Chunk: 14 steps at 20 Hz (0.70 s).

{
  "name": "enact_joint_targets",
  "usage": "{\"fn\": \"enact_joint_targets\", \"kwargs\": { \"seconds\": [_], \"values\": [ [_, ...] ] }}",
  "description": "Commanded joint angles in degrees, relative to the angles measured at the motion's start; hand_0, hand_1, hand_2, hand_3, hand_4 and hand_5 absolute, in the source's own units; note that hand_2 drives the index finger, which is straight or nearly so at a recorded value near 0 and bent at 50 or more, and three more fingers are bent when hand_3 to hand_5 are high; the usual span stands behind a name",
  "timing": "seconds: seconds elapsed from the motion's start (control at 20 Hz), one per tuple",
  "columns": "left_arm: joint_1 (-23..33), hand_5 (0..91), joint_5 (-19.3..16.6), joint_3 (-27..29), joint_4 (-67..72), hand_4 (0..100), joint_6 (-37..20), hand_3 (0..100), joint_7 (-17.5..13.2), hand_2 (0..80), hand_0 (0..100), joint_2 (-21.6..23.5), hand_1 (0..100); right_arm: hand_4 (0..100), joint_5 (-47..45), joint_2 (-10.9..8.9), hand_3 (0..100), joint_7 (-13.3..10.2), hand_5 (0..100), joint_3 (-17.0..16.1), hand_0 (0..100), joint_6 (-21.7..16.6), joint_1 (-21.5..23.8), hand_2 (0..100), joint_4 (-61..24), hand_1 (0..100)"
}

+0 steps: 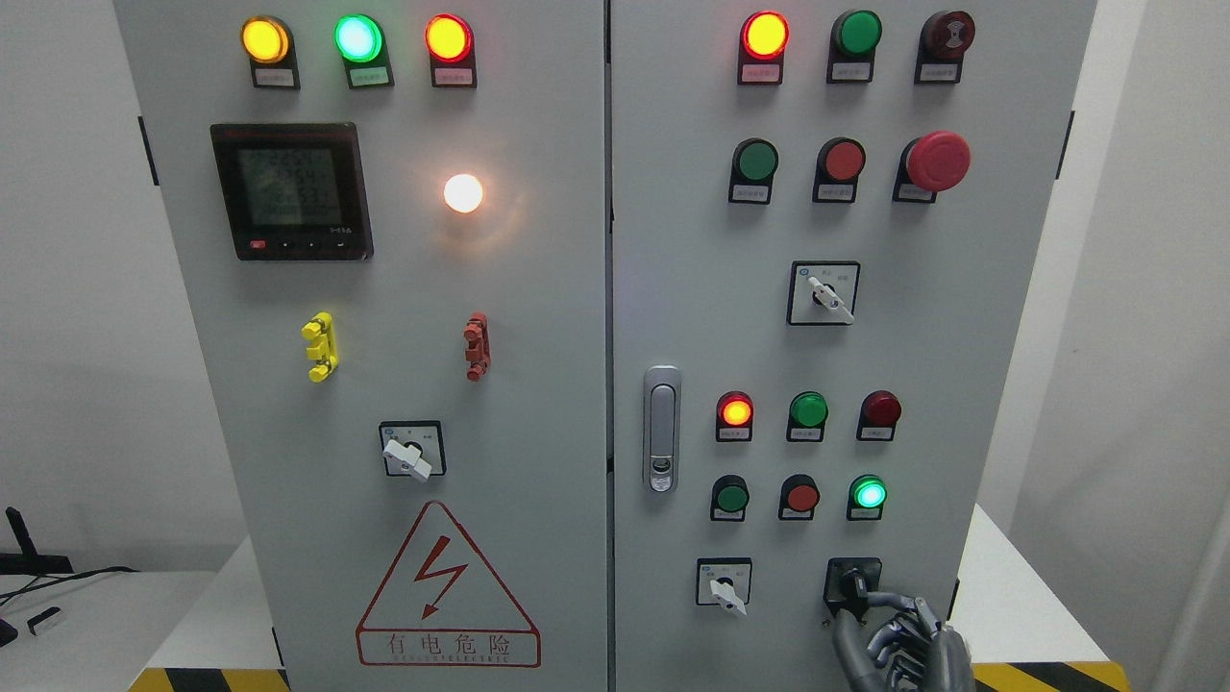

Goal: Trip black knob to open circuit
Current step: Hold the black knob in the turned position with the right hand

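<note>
One hand (908,639) in view, lower right; knob (852,583) at panel (961,384) bottom right is pinched by its fingers (879,601). Slip is likely if grip is shallow; neighbouring white selector (725,586) could be bumped.

The cabinet (577,288) has two doors. The left door carries three coloured lamps (265,39) (358,38) (448,37) along its top edge, one white lamp (463,193), one digital meter (291,190), two clips, one yellow (320,347) and one red (477,346), and one warning triangle (446,591) near its bottom edge.

The right door carries twelve round lamps and buttons in four rows, one of them a red mushroom button (937,160), and one latch (661,428) at its left edge.

Across both doors there are three white-handled selector switches (411,454) (824,296) (727,586) and one black knob (853,581). One right hand (908,646) shows at the bottom edge.
</note>
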Motion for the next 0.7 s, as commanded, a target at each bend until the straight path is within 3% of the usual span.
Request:
{"fn": "enact_joint_targets", "kwargs": {
  "seconds": [0.0,0.65],
  "values": [
    [0.0,0.0,0.26,0.0,0.0,0,-0.01,0,0.02,0.0,12,0.06,39,89,1.13,-0.35,83,-0.32,100,0.52,39,-0.16,0.36,44,0.87,75],
    [0.0,0.0,0.26,0.0,0.0,0,-0.01,0,0.02,0.0,12,0.06,39,88,0.96,-0.26,83,-0.76,99,-1.5,39,-0.25,0.45,44,0.43,75]
  ]
}}
